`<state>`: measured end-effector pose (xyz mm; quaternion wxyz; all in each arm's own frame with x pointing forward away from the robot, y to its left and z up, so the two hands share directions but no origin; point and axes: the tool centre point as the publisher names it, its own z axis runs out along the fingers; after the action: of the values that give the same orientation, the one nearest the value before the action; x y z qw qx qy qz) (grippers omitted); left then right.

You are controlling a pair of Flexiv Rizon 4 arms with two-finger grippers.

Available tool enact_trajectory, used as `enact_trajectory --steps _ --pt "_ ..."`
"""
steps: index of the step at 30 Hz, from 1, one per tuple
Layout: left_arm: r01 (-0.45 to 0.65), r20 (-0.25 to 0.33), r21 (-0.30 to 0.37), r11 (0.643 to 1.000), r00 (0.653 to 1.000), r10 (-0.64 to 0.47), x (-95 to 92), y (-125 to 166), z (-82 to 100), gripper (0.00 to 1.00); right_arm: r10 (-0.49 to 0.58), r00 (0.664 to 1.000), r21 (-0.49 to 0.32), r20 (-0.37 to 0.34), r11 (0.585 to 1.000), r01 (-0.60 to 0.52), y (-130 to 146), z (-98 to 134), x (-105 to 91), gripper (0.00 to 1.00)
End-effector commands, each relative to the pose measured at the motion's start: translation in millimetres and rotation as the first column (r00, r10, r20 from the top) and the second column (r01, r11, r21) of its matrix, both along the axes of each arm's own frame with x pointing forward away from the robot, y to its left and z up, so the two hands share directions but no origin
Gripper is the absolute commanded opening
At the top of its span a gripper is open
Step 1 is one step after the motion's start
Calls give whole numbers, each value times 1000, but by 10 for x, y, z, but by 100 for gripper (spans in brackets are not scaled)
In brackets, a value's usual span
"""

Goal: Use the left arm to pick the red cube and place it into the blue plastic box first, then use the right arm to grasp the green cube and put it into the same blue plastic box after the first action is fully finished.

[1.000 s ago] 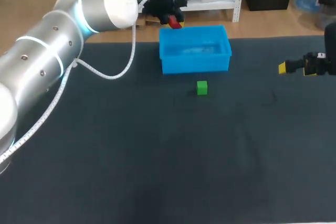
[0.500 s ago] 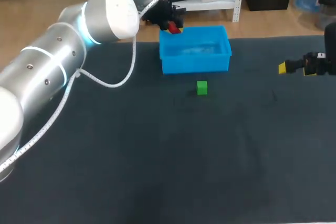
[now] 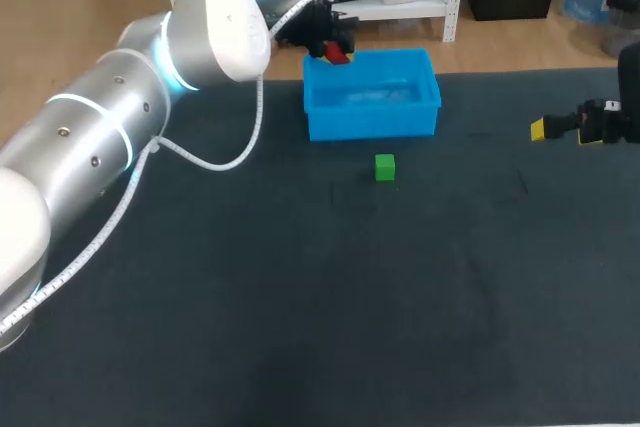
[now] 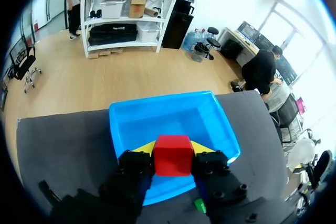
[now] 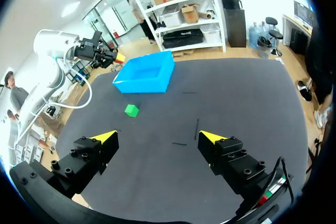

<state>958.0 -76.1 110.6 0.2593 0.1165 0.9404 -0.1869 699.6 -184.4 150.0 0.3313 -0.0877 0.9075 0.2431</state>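
The dark table (image 3: 300, 327) carries the whole scene. The left arm (image 3: 120, 127) comes in from the left and reaches across to the far side, where its gripper (image 3: 325, 42) hangs at the far left corner of the blue plastic box (image 3: 372, 122).

In the left wrist view the box (image 4: 168, 116) lies under and ahead of the left gripper (image 4: 173, 148), and its floor shows as plain blue plastic. The red cube (image 4: 172, 156) is clamped between the two yellow-tipped fingers, one pressing each side, and is held in the air over the box's rim rather than resting inside. In the head view the same cube (image 3: 335, 52) sits just above that corner of the box.

The right gripper (image 5: 159, 137) hovers over the right side of the table, well apart from the box (image 5: 144, 77), with its fingers spread wide and nothing between them.

The green cube (image 3: 385, 167) rests on the table just in front of the box, apart from its near wall.
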Motion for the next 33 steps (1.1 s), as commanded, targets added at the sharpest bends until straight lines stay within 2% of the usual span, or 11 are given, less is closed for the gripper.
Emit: enact_trajectory --steps 1,2,16,25,33 --pt "16 -24 4 1000 1000 -16 101 -62 7 87 1 1000 0 0 1000 -1 -1 -5 6 100" --pt "17 -21 1 1000 1000 -17 90 -70 15 100 1 1000 0 0 1000 -1 -1 -5 6 100" --pt "8 -27 -17 1000 1000 -9 16 -20 80 100 1 1000 0 0 1000 -1 -1 -5 6 100" --pt "29 11 -61 998 1000 -28 -189 123 351 100 1 1000 0 0 1000 -1 -1 -5 6 100" --pt "65 26 -74 995 998 -63 -436 312 471 100 1 1000 0 0 1000 -1 -1 -5 6 100"
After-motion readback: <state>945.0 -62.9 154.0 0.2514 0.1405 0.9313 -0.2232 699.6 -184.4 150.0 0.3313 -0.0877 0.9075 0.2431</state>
